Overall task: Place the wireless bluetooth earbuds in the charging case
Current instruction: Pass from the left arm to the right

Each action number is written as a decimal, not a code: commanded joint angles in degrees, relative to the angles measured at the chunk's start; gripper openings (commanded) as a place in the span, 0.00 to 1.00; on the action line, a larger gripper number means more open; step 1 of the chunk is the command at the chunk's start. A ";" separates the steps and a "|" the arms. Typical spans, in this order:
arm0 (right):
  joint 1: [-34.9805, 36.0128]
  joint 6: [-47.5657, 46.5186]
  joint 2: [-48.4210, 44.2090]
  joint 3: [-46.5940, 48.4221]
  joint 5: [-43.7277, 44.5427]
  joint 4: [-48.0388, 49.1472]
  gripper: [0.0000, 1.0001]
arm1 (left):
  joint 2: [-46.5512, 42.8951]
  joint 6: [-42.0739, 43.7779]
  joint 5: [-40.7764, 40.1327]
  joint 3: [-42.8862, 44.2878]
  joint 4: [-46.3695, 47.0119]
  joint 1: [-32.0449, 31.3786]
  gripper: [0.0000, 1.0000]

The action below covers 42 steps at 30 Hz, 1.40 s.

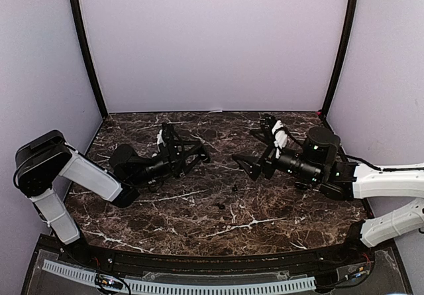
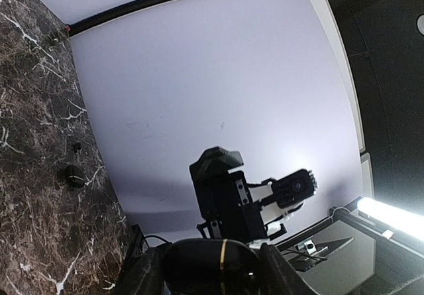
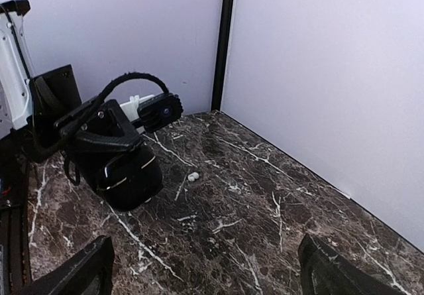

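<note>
The left gripper [image 2: 212, 268] is half closed on the black charging case [image 3: 129, 170], while the right gripper [image 3: 205, 272] stands wide open and empty. A white earbud [image 3: 193, 176] lies on the surface [image 1: 278, 222] at the case's 3 o'clock in the right wrist view, and black earbuds [image 1: 234, 188] sit at the right gripper's 7 o'clock from above. Best to straddle one bud squarely and pinch lightly; the walls [image 1: 212, 43] stand well off.

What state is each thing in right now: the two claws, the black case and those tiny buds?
left gripper: shut on the charging case.
charging case: gripped, well above the table; lid looks closed.
right gripper: wide open, empty.
white earbud: loose on the table, outside the case.
black earbuds: two, loose on the table too.
</note>
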 commanded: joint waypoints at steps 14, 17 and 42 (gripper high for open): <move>14.91 -4.81 17.16 6.38 22.53 8.28 0.65 | 3.11 -3.22 -6.32 -0.83 4.71 -0.33 0.36; 15.11 -5.07 19.53 8.26 22.84 8.92 0.64 | 2.49 -2.56 -7.28 -1.38 3.90 -0.51 0.36; 15.43 -4.47 28.89 16.67 27.19 8.03 0.19 | 2.89 -2.20 -8.30 -2.14 3.85 -0.63 0.38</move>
